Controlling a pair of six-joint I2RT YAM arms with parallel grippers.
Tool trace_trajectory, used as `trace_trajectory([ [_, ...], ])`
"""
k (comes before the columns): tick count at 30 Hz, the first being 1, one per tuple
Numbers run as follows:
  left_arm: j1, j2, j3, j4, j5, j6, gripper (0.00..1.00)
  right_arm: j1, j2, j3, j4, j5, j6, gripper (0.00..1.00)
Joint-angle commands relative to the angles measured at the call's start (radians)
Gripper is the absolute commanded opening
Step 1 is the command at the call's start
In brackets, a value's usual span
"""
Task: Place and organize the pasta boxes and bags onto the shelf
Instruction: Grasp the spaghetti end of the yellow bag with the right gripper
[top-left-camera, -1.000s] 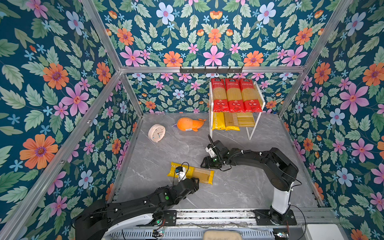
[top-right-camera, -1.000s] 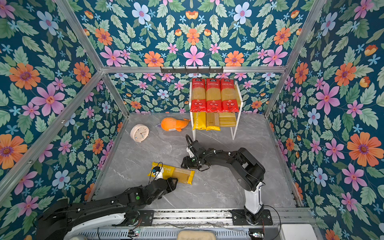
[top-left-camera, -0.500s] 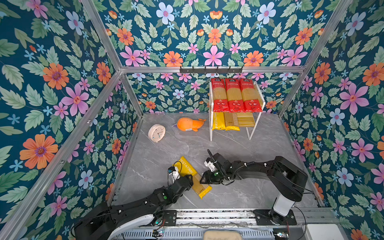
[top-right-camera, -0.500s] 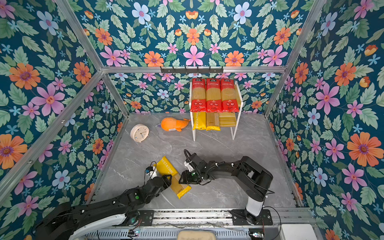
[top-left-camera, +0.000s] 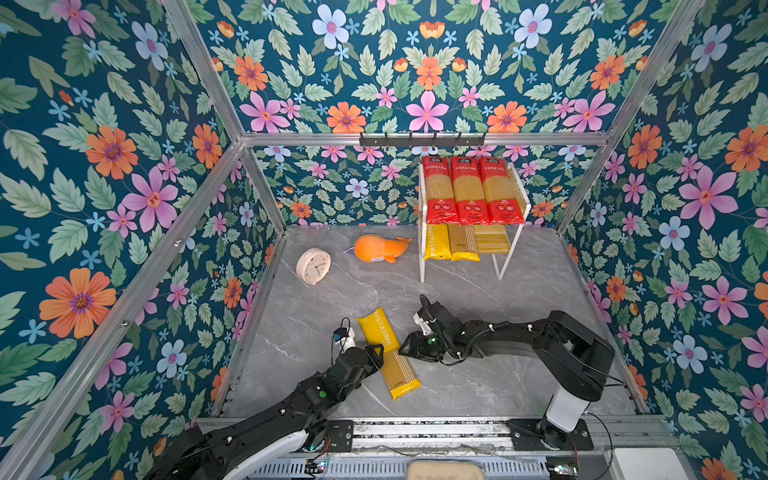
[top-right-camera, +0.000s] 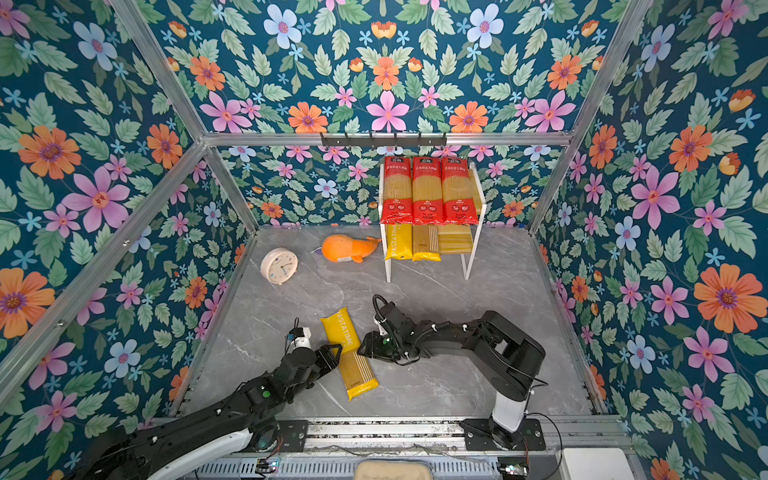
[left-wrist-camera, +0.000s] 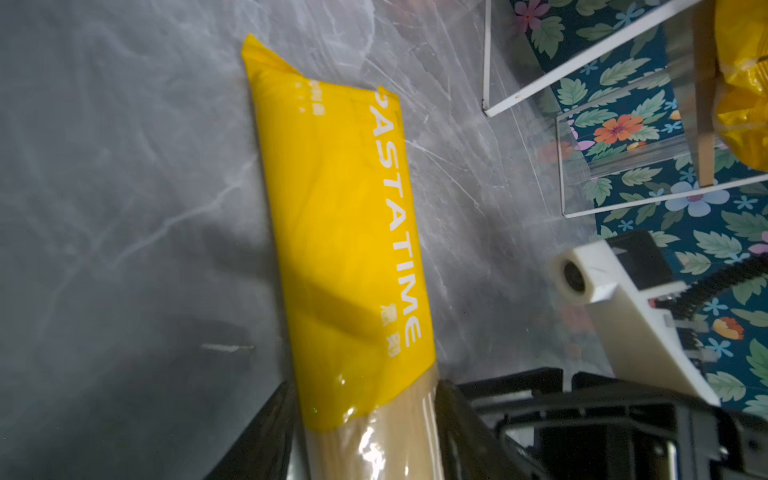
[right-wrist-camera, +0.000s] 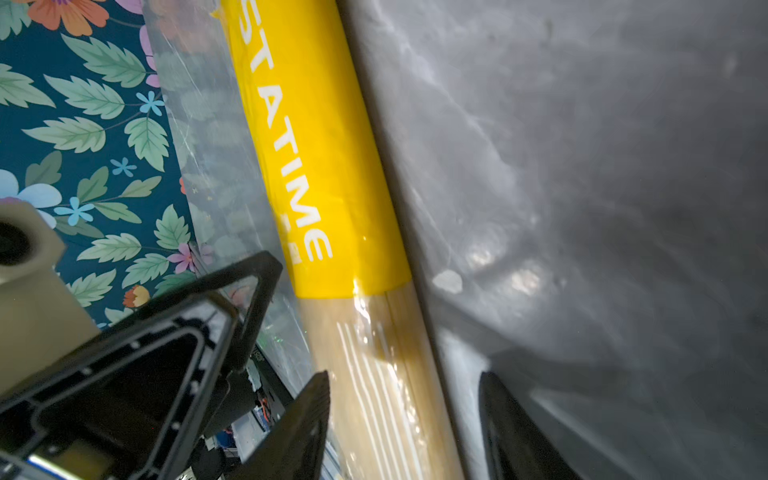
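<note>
Spaghetti pack (top-left-camera: 376, 330), yellow and marked PASTATIME, lies on the desk (top-left-camera: 478, 291) well in front of the shelf (top-left-camera: 494, 239). The left gripper (left-wrist-camera: 361, 432) straddles its clear-windowed middle; the right gripper (right-wrist-camera: 405, 415) is spread around it, one finger clear of the film. Lifting well likely means both closing evenly and rising level, aiming for the shelf's partly filled lower level. Long, flat, slick crinkly film over stiff strands: it could slip or sag.

Grey marble tabletop (top-left-camera: 478, 395) bears shelf (top-left-camera: 492, 239), clock (top-left-camera: 313, 266), orange plush whale (top-left-camera: 380, 248); yellow PASTATIME pack (top-left-camera: 380, 332) apparently lying flat.
</note>
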Motion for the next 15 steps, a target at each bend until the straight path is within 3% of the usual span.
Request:
trace_trajectory([
  [1,0.002,-0.069,-0.001,-0.126,-0.036,-0.034,0.55,-0.001,0.037,0.045,-0.005,0.01,-0.021,0.58],
  [6,0.002,-0.062,-0.04,-0.021,-0.006,-0.037,0.54,0.011,0.117,0.1,0.03,-0.041,-0.026,0.57],
  [15,0.002,0.197,-0.056,0.298,0.095,-0.025,0.37,0.016,0.172,0.107,0.168,-0.134,-0.019,0.45],
])
